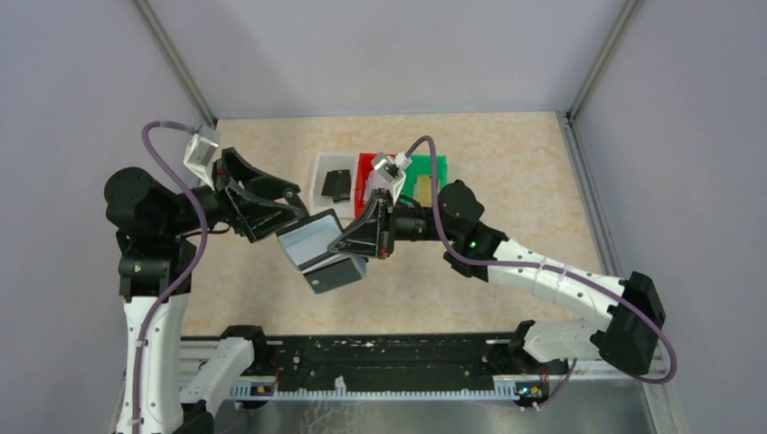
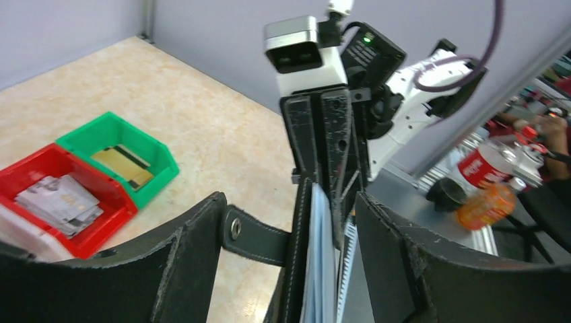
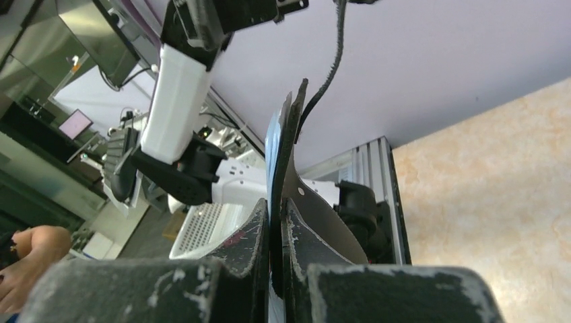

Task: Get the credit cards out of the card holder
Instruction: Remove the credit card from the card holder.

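The black card holder (image 1: 333, 273) hangs in mid-air between both arms, folded open, with a dark grey credit card (image 1: 312, 237) showing in its lower half. My right gripper (image 1: 351, 242) is shut on the holder's right edge; its wrist view shows the holder (image 3: 284, 155) edge-on, pinched between the fingers at the right gripper (image 3: 275, 217). My left gripper (image 2: 289, 208) is open, and its fingers stand on either side of the holder (image 2: 296, 282) without touching it. The strap tab (image 2: 259, 237) sticks out toward the left finger. Other credit cards lie in the bins.
Three small bins stand side by side at the back: a white bin (image 1: 322, 168) with a black card (image 1: 336, 185), a red bin (image 2: 101, 185) with silvery cards (image 2: 57, 198), and a green bin (image 2: 158, 158) with a gold card (image 2: 120, 161). Grey walls enclose the table.
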